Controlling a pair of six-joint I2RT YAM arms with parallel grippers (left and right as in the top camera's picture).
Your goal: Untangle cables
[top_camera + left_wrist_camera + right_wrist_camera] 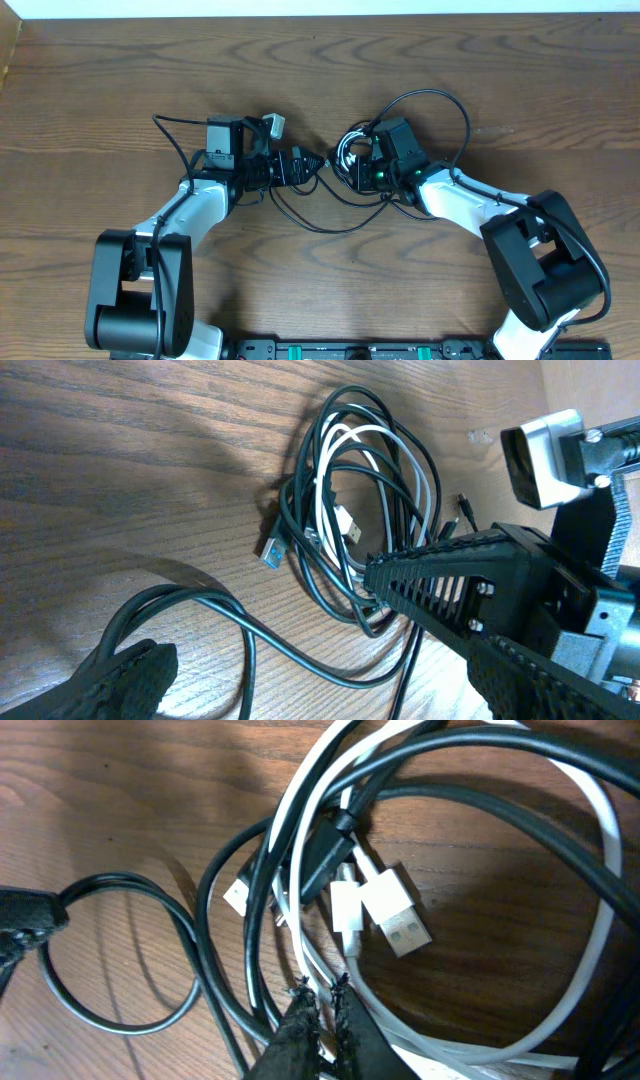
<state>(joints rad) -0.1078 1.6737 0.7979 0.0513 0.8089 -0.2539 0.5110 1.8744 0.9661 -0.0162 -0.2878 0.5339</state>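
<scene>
1. Cables (360, 490) lie in one tangled bundle on the table (100, 80), near its middle, between the two grippers.
2. Most cords in the bundle are black. At least one is white, and it is coiled in the same loops as the black ones, so they cross each other many times.
3. The right gripper (320, 1005) is closed. Its tips meet at the edge of the bundle and pinch the cables there, where black and white cords run close together. Which single cord sits between the tips, I cannot tell.
4. The left gripper (315, 660) is wide open and holds nothing. It is low over the table, just beside the bundle, and it points toward the right gripper.
5. One black cord (260, 640) leaves the bundle and lies in a wide curve on the table. In the left wrist view it reaches one finger (130, 680) of the left gripper and touches it.
6. A wide white plug (395, 915) and a small white plug (345, 905) lie side by side inside the coil, touching each other. A black plug (325, 855) lies close to them.
7. A plug with a blue tip (272, 550) lies flat on the table at the outer edge of the bundle, away from the right gripper.
</scene>
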